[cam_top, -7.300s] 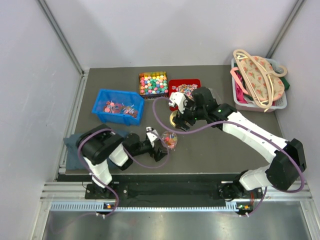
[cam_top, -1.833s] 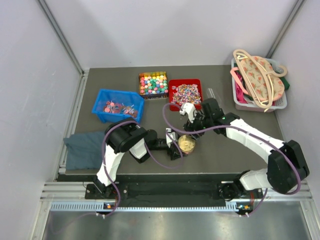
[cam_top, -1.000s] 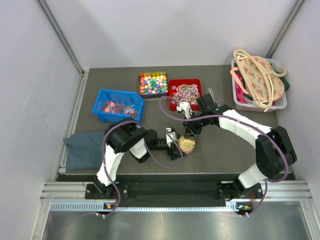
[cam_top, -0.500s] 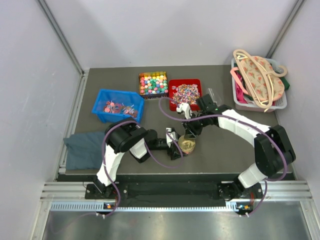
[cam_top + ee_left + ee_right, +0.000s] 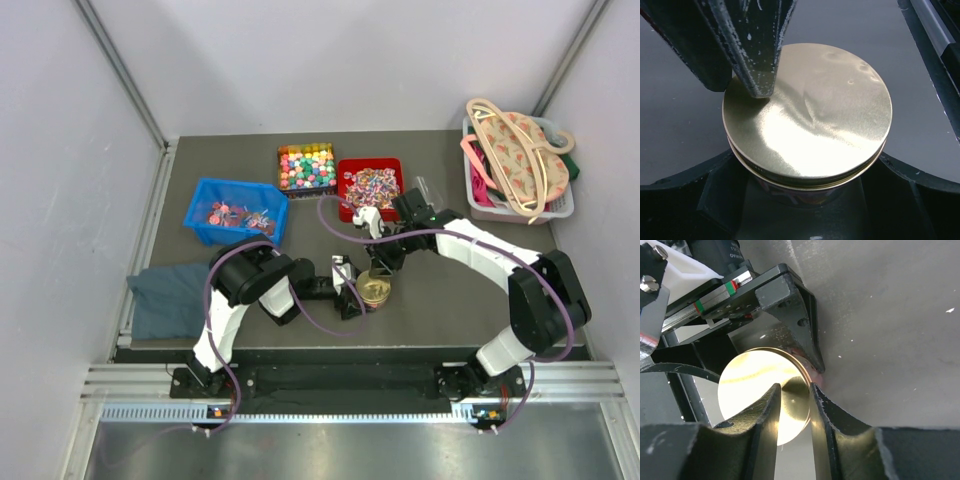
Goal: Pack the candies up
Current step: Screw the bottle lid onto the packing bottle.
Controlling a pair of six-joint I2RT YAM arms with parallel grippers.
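1. Top external: we see the jar (image 5: 375, 292) capped by its gold lid (image 5: 375, 288). The left gripper (image 5: 360, 292) is at the jar's left side and the right gripper (image 5: 383, 268) is just behind the jar. Loose candies (image 5: 370, 186) sit well behind the jar in a red tray (image 5: 341, 188) and a cube tray (image 5: 281, 165). More lie in a blue bin (image 5: 225, 238) behind-left of the jar.
2. Left wrist: left fingers (image 5: 687, 180) are clamped on the jar body from both sides. The lid looks flat on the jar. One right fingertip (image 5: 757, 82) presses the lid near its edge. We catch something pinkish under the lid, likely candies inside the jar, but we cannot confirm.
3. Right wrist: right fingers (image 5: 767, 420) stand a narrow gap apart with nothing between them, tips over the lid.
4. Progress, our call: filling looks done and capping is under way. Seating or tightening the lid and letting go remain.
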